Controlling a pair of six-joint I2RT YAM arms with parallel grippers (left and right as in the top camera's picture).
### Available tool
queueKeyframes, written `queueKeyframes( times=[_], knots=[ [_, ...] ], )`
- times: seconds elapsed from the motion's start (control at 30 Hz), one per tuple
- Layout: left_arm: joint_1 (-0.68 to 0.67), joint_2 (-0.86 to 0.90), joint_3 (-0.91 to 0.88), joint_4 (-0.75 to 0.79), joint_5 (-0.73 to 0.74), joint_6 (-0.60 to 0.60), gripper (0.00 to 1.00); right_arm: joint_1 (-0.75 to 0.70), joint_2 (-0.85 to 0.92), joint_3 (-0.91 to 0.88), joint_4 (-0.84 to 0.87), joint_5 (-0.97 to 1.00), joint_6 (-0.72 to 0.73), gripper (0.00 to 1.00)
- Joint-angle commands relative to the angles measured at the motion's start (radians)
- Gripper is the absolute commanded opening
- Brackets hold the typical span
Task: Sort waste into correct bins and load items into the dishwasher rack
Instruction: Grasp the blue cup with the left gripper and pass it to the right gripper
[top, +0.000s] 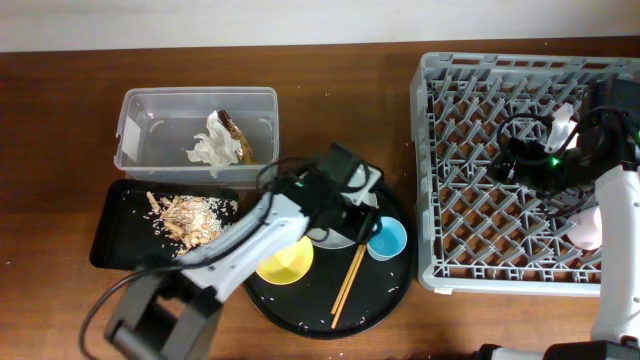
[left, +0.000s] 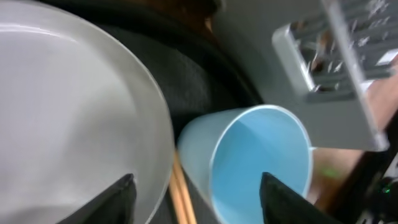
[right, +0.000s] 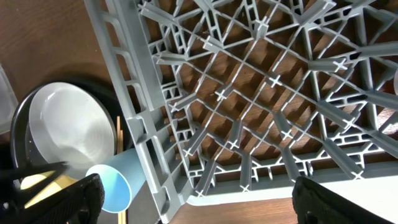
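You have a dark brown wood-grain table (top: 50, 120) filling the view. A pale wall strip (top: 200, 20) runs along 12 o'clock, evenly lit.

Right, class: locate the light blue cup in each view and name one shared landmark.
Overhead: light blue cup right of centre, on the round black tray.
Left wrist: lower middle, mouth toward the camera.
Right wrist: bottom left.
Shared landmark: the grey dishwasher rack, right of the cup.
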Motion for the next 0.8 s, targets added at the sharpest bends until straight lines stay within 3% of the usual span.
queueKeyframes(
  times=[0.0, 0.03, 0.1, 0.27, 0.37, 0.47, 0.57, 0.67, 0.77],
  knots=[
    [-0.029, 0.084, 0.006, 0.008, 0.003, 0.011, 0.5, 0.008, -0.006, 0.015, -0.001, 0.01, -0.014, 0.98],
    [-0.029, 0.108, 0.006, 0.008, 0.003, 0.007, 0.28, 0.008, -0.006, 0.015, -0.001, 0.01, -0.014, 0.98],
    [-0.026, 0.112, 0.008, 0.008, 0.003, 0.007, 0.0, 0.008, -0.005, 0.015, 0.0, 0.01, -0.014, 0.98],
    [0.082, 0.019, 0.047, -0.081, 0.023, 0.0, 0.0, 0.008, -0.005, 0.015, -0.001, 0.01, -0.036, 0.99],
    [0.225, -0.088, 0.047, -0.085, 0.204, -0.001, 0.0, 0.008, -0.005, 0.014, -0.008, -0.01, -0.087, 0.99],
    [0.402, -0.113, 0.047, 0.021, 0.617, -0.072, 0.0, 0.012, -0.002, 0.013, -0.009, -0.277, -0.256, 0.98],
    [0.477, -0.105, 0.047, 0.125, 0.881, -0.163, 0.0, 0.059, -0.002, -0.013, -0.009, -0.531, -0.427, 0.98],
    [0.47, -0.105, 0.047, 0.21, 0.981, -0.211, 0.0, 0.16, -0.002, -0.076, 0.0, -0.752, -0.579, 0.98],
    [0.451, -0.105, 0.047, 0.211, 0.987, -0.211, 0.0, 0.248, -0.002, -0.118, 0.068, -0.876, -0.609, 0.99]
  ],
)
